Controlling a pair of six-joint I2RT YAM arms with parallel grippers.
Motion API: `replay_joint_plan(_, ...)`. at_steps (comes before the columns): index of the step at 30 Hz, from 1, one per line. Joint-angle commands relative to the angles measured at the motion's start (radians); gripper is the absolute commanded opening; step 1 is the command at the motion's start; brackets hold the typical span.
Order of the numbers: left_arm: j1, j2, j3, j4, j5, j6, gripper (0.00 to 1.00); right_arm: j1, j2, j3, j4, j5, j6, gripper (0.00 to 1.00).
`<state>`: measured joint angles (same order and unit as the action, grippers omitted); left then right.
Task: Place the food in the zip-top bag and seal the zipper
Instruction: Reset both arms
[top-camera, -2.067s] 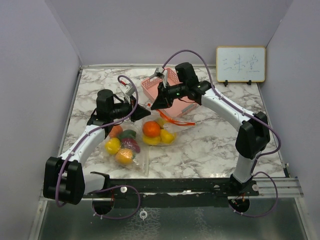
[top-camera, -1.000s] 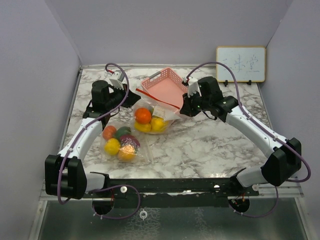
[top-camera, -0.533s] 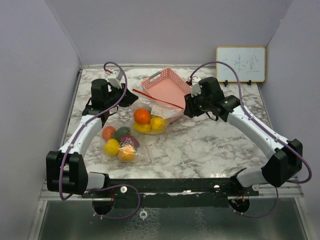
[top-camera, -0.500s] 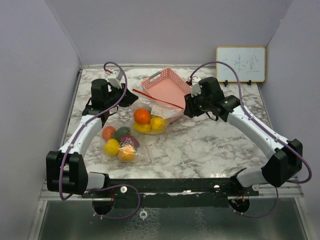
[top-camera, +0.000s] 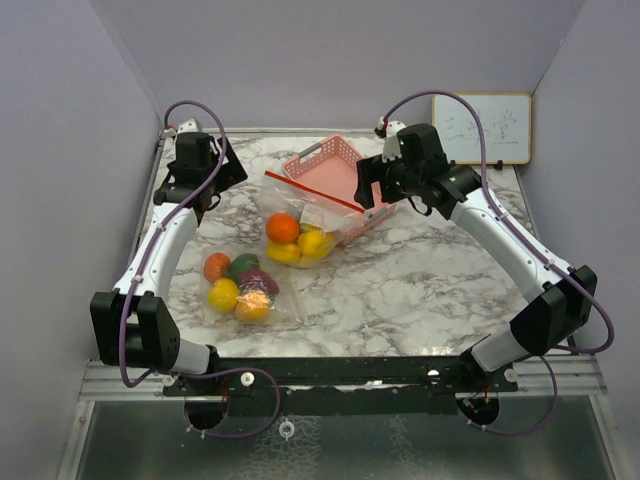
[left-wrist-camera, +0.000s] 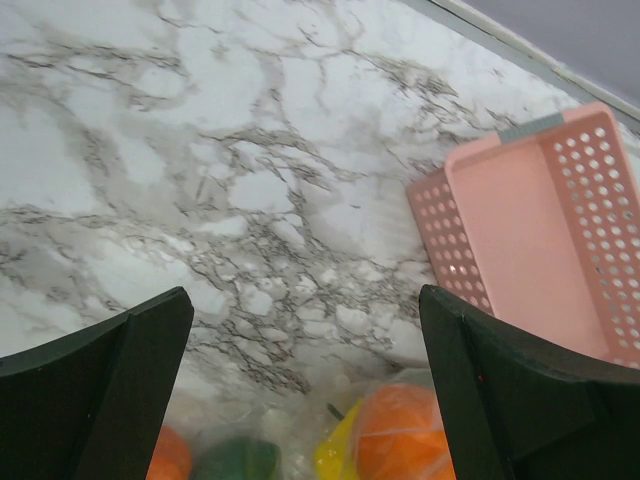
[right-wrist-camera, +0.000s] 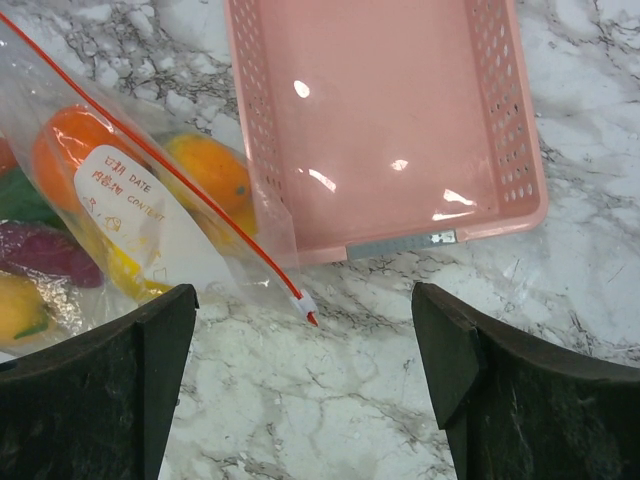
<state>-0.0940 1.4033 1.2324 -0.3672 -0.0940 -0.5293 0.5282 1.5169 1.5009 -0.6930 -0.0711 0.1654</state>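
Zipper of the zip-top bag, which holds food at mid-table, runs toward the far-left corner from beneath your right gripper, wide open and empty, nearer than your likewise empty left gripper.

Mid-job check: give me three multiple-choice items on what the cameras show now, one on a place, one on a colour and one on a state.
1. Where is the pink basket?
A. At the near edge, by the arm bases
B. On the far side, behind the bag
C. Upside down on the fruit

2. What colour is the bag's zipper strip?
A. Blue
B. Red
C. Green

3. How do the grippers stand?
A. Both open, holding nothing
B. Both shut on the bag
C. Left shut on an orange fruit

Answers:
1 B: the top view shows the basket beyond the bag.
2 B: the right wrist view shows a red strip along the bag's mouth.
3 A: the left gripper and the right gripper have their fingers wide apart with nothing between them.
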Motion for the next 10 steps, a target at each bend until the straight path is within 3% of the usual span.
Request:
replay_joint_plan(1, 0.002, 0.022, 0.044, -0.089, -0.195, -0.02, 0.99, -0.004, 0.025, 0.056, -0.005, 0.02, 0.013, 0.89)
replay_joint_plan(10, 0.002, 0.009, 0.021, -0.057, -0.197, 0.015, 0.99, -0.004, 0.035, 0.074, 0.0, 0.028, 0.019, 0.89)
